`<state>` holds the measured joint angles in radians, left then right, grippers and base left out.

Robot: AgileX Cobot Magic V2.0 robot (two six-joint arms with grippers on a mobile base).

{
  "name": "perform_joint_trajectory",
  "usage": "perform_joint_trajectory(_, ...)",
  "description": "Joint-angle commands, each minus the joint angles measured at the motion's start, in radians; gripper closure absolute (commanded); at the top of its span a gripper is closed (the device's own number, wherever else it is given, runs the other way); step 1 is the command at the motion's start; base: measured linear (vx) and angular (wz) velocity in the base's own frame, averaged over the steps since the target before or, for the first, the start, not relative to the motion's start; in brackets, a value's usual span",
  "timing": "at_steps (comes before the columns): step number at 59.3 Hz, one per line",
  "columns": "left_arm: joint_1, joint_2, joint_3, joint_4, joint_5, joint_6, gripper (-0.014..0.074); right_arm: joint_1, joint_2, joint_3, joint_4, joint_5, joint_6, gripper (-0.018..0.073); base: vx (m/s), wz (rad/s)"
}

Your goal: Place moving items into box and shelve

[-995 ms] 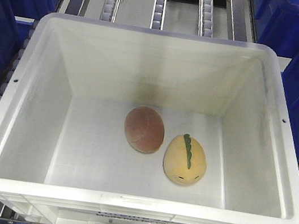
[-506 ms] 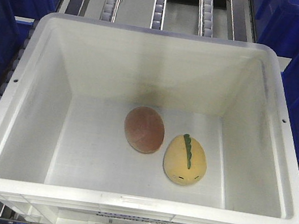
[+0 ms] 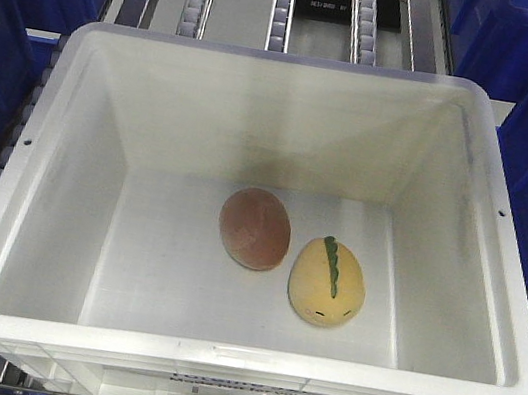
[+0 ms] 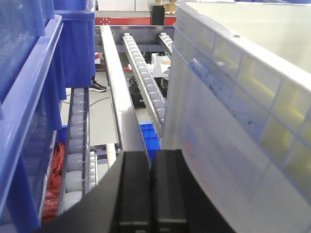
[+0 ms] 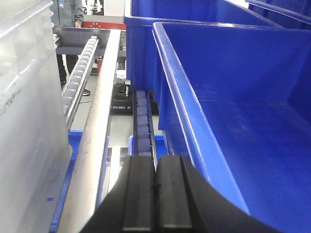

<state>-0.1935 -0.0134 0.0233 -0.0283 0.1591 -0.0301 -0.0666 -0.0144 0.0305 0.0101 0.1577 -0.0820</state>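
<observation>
A: Where are the 2 toys?

B: Both lie on the floor of the white box point(image 3: 27, 219), a little right of its middle. The reddish-brown plush egg point(image 3: 255, 227) is touching or just beside the yellow plush egg point(image 3: 328, 282), whose green ridge faces up. Nothing else is in the box with them.

A: So the packing part is done?

B: I judge it is. Both items are inside, so what remains is getting the box onto the shelf.

A: And the claws?

B: The left gripper point(image 4: 151, 191) has its 2 black fingers pressed flat together with nothing between them. It sits low, just beside the left wall of the box, which fills the right half of the left wrist view. The right gripper point(image 5: 155, 196) is the same, fingers closed on nothing, in the gap between the box's right wall and a blue bin point(image 5: 233, 97).

A: Why closed, 1 on each side?

B: My guess is that closed fingers make a narrow, stiff block. That suits slipping into those tight gaps and bracing against the walls or under the ribbed rim, so the box can be pushed or lifted evenly from 2 sides.

A: What does it sit on?

B: Roller rails point(image 4: 146, 82) run ahead under it, between the rows of blue bins. They probably let it slide forward easily.

A: Any risk?

B: Uneven pressure could skew the box against the neighbouring bins.
</observation>
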Motion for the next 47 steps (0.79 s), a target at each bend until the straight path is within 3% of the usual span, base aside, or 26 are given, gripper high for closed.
perform_joint_trajectory(1, 0.009, -0.012, 0.024, 0.013, -0.095, -0.002, 0.0603, -0.005, -0.011, 0.004, 0.0, -0.088, -0.003, 0.0568, 0.0, 0.0)
perform_joint_trajectory(47, 0.009, -0.012, 0.024, 0.013, -0.095, -0.002, 0.0603, -0.005, -0.011, 0.004, 0.0, -0.088, -0.003, 0.0568, 0.0, 0.0)
